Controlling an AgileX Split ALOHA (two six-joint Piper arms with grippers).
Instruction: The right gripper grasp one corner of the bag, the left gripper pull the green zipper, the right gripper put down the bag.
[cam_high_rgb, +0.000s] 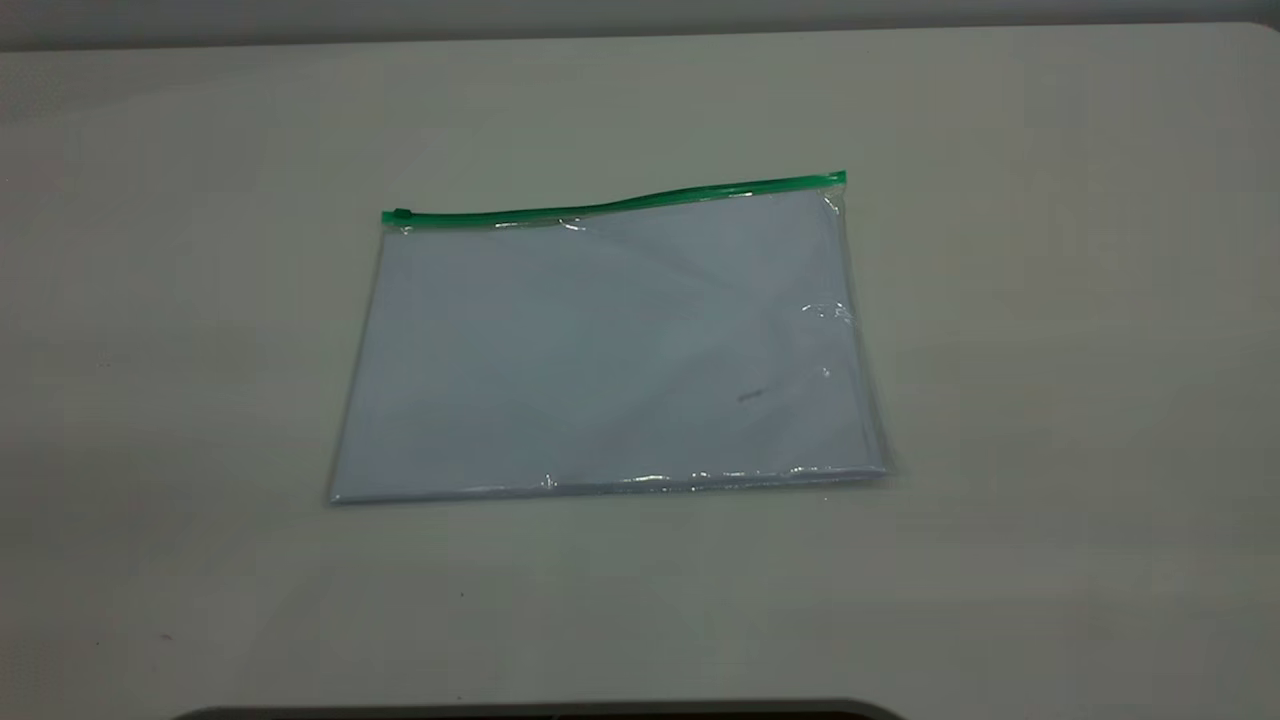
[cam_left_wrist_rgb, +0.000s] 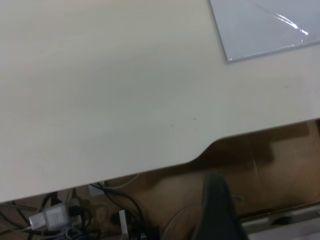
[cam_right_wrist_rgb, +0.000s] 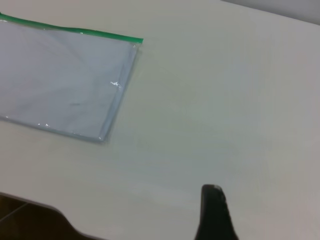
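The bag (cam_high_rgb: 610, 350) lies flat in the middle of the table, clear plastic over white paper sheets. The green zipper (cam_high_rgb: 620, 203) runs along its far long edge, with the slider tab (cam_high_rgb: 402, 215) at the left end. Neither gripper shows in the exterior view. In the left wrist view only a dark tip of my left gripper (cam_left_wrist_rgb: 216, 200) shows, off the table's front edge and far from the bag's corner (cam_left_wrist_rgb: 265, 27). In the right wrist view a dark tip of my right gripper (cam_right_wrist_rgb: 214, 210) hangs over bare table, well apart from the bag (cam_right_wrist_rgb: 60, 80) and its zipper (cam_right_wrist_rgb: 75, 31).
The pale table (cam_high_rgb: 1050, 300) spreads bare around the bag. Its front edge has a curved notch (cam_left_wrist_rgb: 200, 155). Below that edge lie cables and a plug strip (cam_left_wrist_rgb: 55, 217) on the floor.
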